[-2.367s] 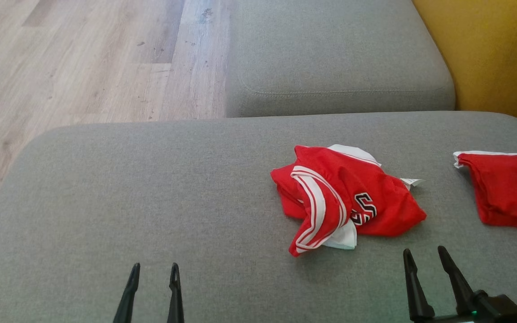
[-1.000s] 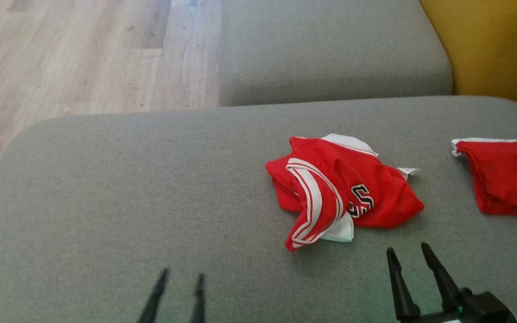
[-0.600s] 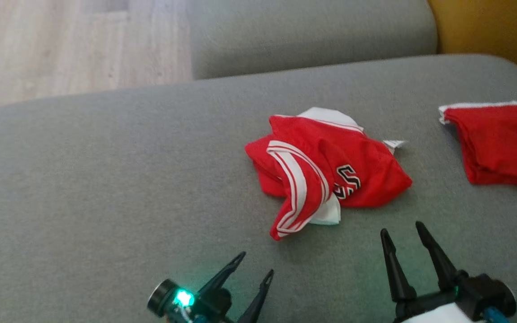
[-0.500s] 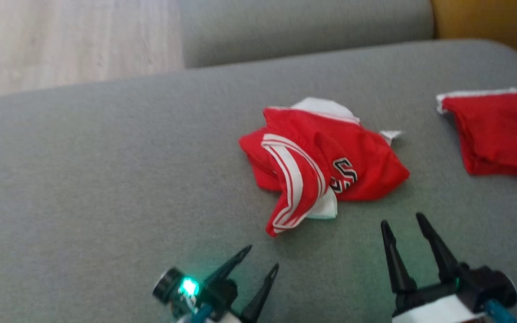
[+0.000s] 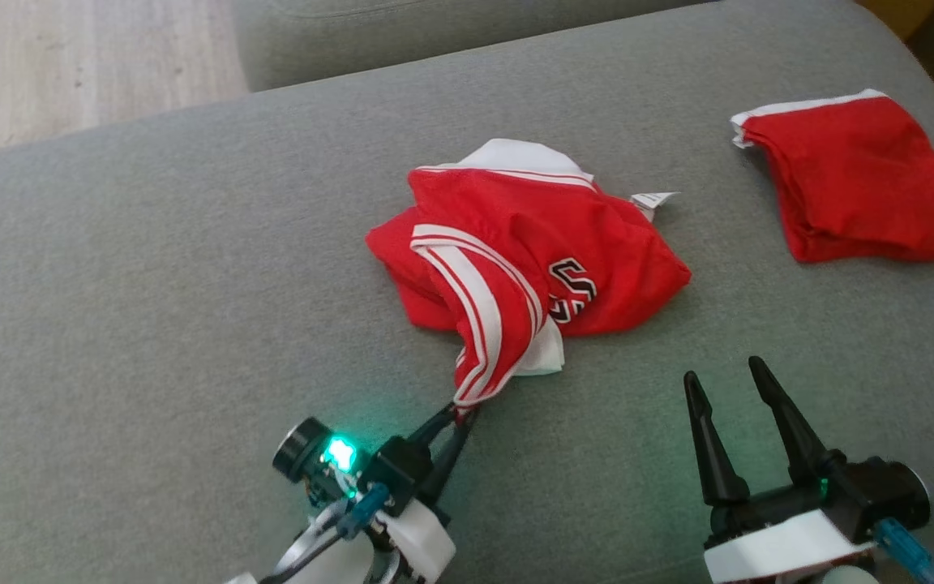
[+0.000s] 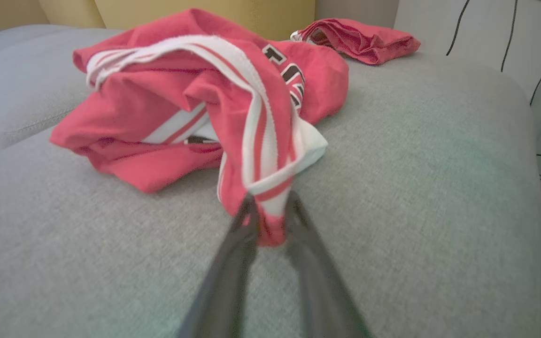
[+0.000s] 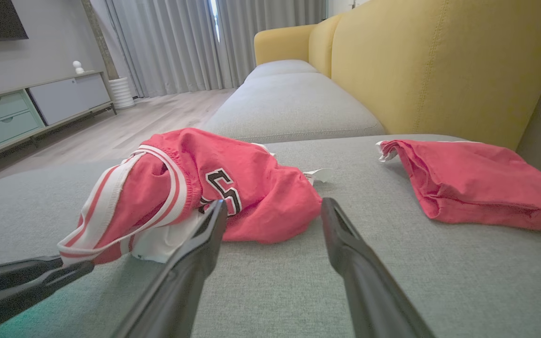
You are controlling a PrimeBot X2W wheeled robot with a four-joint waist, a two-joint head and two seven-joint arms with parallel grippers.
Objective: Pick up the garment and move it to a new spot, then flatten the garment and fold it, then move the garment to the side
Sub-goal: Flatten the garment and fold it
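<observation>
The garment (image 5: 516, 259) is a crumpled red jersey with white striped trim and black numbers, lying mid-cushion on the grey sofa seat (image 5: 151, 284). My left gripper (image 5: 460, 411) is shut on the near tip of its striped hem. In the left wrist view that hem tip (image 6: 270, 220) sits pinched between the two fingers of the left gripper (image 6: 270, 204). My right gripper (image 5: 724, 371) stands open just right of the garment, a short way from it. The right wrist view shows the garment (image 7: 233, 188) ahead of the open right gripper (image 7: 274, 206), and the left gripper (image 7: 85, 267) holding the hem.
A second red cloth (image 5: 856, 178) lies folded at the right end of the seat, also seen as the red cloth (image 7: 477, 183). Behind are another grey cushion (image 5: 434, 32), a yellow backrest (image 7: 439, 65) and wooden floor (image 5: 70, 65) at the far left.
The head camera tilted down and the scene shifted. My left gripper came in from the lower left to the garment's near hem tip and went from open to shut on it. The right gripper stayed open.
</observation>
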